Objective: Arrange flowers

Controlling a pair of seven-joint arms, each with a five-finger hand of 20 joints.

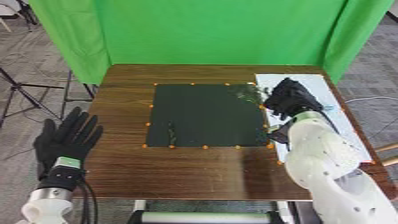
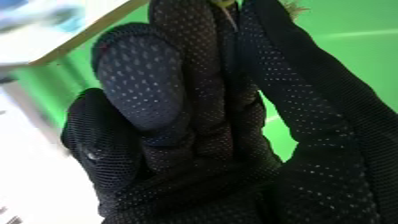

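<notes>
My right hand (image 1: 291, 97) is above the white sheet's left part, pinching a thin green plant sprig (image 1: 247, 92) that spreads out over the dark mat's far right corner. In the right wrist view, my right hand (image 2: 209, 90) holds a stem (image 2: 224, 6) between its fingertips and thumb. Another dark green sprig (image 1: 171, 134) lies on the left part of the dark mat (image 1: 200, 112). My left hand (image 1: 67, 136) is held palm-flat with straight fingers, left of the table.
The white sheet (image 1: 357, 147) lies along the table's right side, with a small bluish item (image 1: 329, 107) on it. Something dark and greenish (image 1: 263, 134) is by the mat's near right corner. Orange dots border the mat. A green curtain (image 1: 222, 32) hangs behind the table (image 1: 169, 175).
</notes>
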